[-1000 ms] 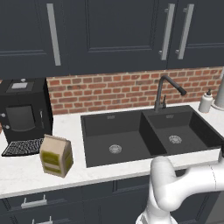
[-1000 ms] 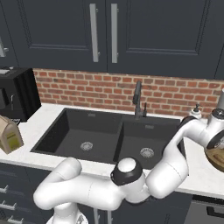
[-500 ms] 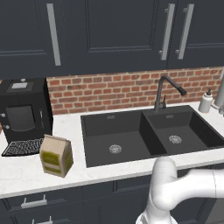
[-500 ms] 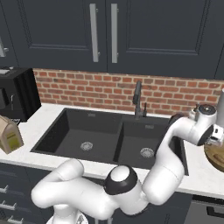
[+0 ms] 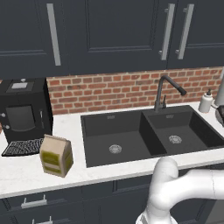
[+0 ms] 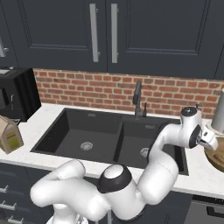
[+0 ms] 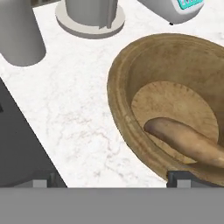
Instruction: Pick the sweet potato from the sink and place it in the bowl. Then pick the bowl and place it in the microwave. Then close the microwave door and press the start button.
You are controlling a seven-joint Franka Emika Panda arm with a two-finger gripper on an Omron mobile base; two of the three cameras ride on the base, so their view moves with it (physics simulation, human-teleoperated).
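Note:
The wooden bowl (image 7: 127, 83) stands on the white marble counter (image 7: 74, 100) to the right of the black sink (image 6: 100, 135). The tan-orange sweet potato (image 7: 188, 140) lies inside the bowl, against its near wall. My gripper (image 7: 109, 181) hangs just above the bowl's near rim, open, with nothing between its fingertips (image 7: 178, 178). In the right base view the arm reaches right, and the hand (image 6: 209, 140) sits beside the bowl (image 6: 217, 158) at the frame's edge. Both basins of the sink (image 5: 144, 135) look bare. The microwave is out of view.
Beyond the bowl stand a grey canister (image 7: 19, 33), a round grey appliance base (image 7: 89, 15) and a white device with a teal display (image 7: 186, 8). A black faucet (image 5: 164, 92), a soap dispenser (image 5: 205, 102), a paper bag (image 5: 56, 155) and a black coffee machine (image 5: 24, 109) line the counter.
The arm's lower links have shifted only slightly, while the hand has stayed by the bowl at the right. The jaws have stayed open.

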